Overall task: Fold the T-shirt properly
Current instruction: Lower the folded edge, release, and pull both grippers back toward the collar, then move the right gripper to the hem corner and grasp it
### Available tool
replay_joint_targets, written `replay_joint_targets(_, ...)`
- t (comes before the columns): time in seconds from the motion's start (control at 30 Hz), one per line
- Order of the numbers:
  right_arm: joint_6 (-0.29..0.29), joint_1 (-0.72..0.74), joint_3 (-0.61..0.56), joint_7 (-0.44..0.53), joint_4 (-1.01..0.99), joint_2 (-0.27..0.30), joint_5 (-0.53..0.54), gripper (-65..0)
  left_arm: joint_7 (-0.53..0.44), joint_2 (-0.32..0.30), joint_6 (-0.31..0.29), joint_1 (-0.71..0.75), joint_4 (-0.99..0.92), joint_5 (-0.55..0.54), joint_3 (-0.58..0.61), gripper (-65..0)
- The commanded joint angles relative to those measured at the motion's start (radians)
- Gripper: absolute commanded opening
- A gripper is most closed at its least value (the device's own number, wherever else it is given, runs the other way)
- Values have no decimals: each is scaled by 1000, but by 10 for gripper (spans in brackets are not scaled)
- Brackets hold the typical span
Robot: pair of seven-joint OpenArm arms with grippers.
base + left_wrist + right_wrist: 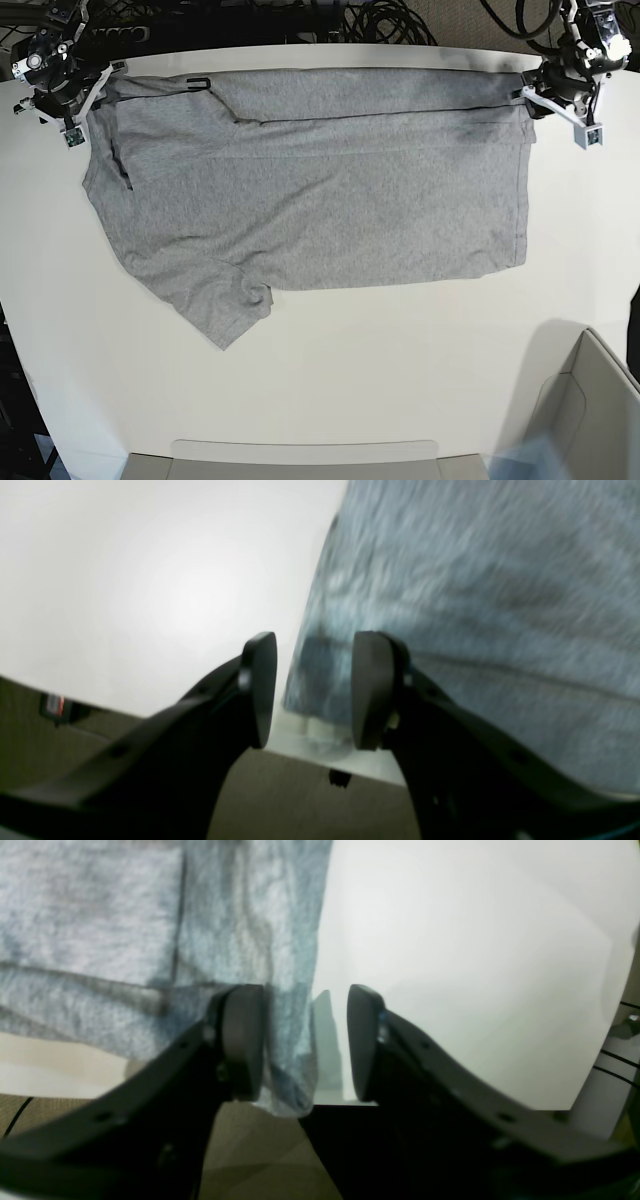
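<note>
T-shirt is spread flat on white table, far edge folded over; grippers are seen at both far corners.

T-shirt: heather-grey knit cloth, matt, soft, lightly creased. Table: smooth white surface, faint sheen. Left gripper and right gripper: black matt plastic fingers, smooth dull pads. Floor beyond table edge: olive carpet, rough.

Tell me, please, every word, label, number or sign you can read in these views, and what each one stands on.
None can be read.
T-shirt: plain grey side up, no print showing.
Small red and white tag below the table edge, left wrist view: too blurred to read.
</note>
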Motion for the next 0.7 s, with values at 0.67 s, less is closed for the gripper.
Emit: replay_joint_targets(0.67, 11, 419, 246, 14, 190, -152, -481, -313, -14, -11, 4, -29, 58, -4, -37, -394)
